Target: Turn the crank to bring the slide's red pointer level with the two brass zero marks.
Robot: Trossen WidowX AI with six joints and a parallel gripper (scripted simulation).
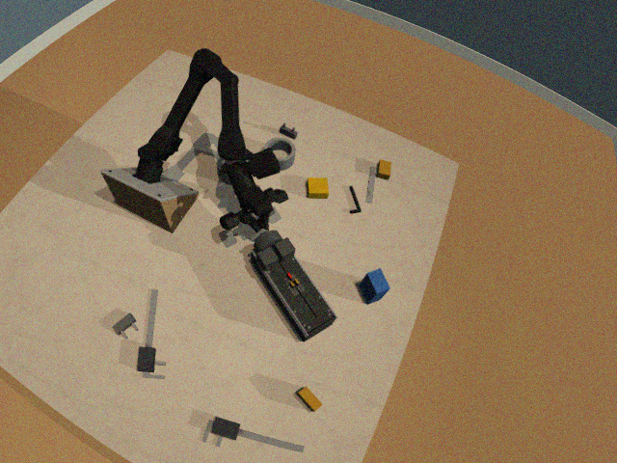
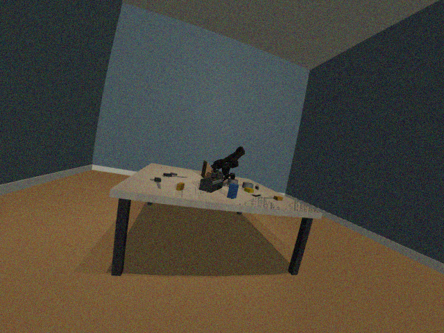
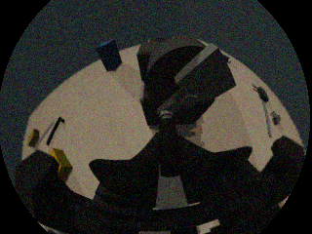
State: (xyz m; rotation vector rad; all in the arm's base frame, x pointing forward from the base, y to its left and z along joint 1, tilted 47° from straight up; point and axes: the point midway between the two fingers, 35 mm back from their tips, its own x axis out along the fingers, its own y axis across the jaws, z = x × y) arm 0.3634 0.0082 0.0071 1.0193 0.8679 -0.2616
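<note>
1. Since the slide is driven by the crank, its handle (image 3: 166, 116) is apparently held by the gripper (image 1: 260, 226) (image 3: 164, 135); fingers are drawn nearly together, w/ something between them, prob. that handle, though the grip is partly hidden.
2. The machine (image 1: 311, 301) (image 2: 211, 184) is set mid-tabletop (image 1: 398, 224) (image 2: 136, 182) (image 3: 97, 107), crank end turned twd the arm base (image 1: 112, 175), prob. for easy reach; its other end is aimed between the right edge and lower edge (top view).
3. The red pointer (image 1: 289, 275) is seen just crank-side of the brass zero marks (image 1: 294, 282), so not level; a small, slow turn is needed, direction TBC by watching the slide.
4. The blue block (image 1: 374, 285) (image 2: 232, 190) (image 3: 109, 55) is placed nr the right edge (top view), well apart from the crank; no role is evident.
5. Arm pose: from the base, the arm (image 1: 228, 107) (image 2: 227, 160) is raised to a high elbow nr the tabletop's upper edge (top view), then folded down, wrist angled twd the crank.
6. Release should be left until alignment is confirmed, w/o nudging the handle.
</note>
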